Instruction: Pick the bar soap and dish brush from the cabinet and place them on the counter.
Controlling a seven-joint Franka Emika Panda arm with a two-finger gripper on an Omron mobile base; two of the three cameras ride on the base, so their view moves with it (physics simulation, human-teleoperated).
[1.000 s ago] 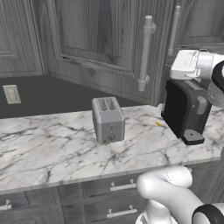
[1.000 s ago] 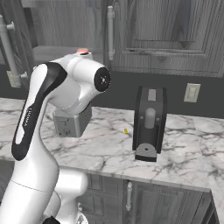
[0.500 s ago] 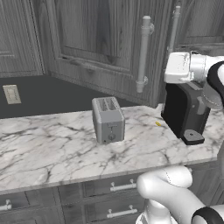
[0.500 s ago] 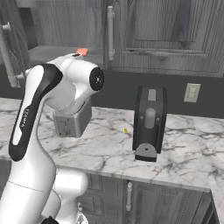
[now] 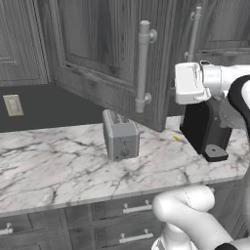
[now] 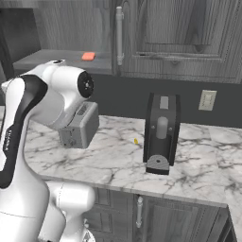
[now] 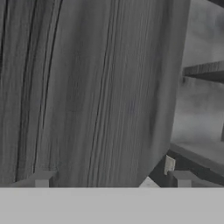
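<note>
The bar soap [image 6: 88,56], a small orange-red bar, lies on the grey shelf [image 6: 52,60] of the open cabinet [image 5: 97,49]. The dish brush is out of view. My white hand [image 5: 189,83] hovers at cabinet height, just right of the open door's long silver handle [image 5: 142,68] and above the counter [image 5: 58,166]. In the hand view my gripper [image 7: 113,179] is open, with nothing between its fingertips [image 7: 42,178]. It faces the wood-grain door panel [image 7: 96,87] at close range, with grey shelves [image 7: 199,146] to the right.
A grey toaster [image 5: 120,136] stands mid-counter under the swung-out door. A black coffee machine [image 5: 205,132] sits to its right, below my hand. A tiny yellow speck [image 5: 177,138] lies between them. A wall outlet [image 6: 206,99] is on the backsplash.
The hand has shifted left toward the open cabinet door, and the arm's elbow has swung left with it. The gripper has stayed open. Soap and counter items have not moved.
</note>
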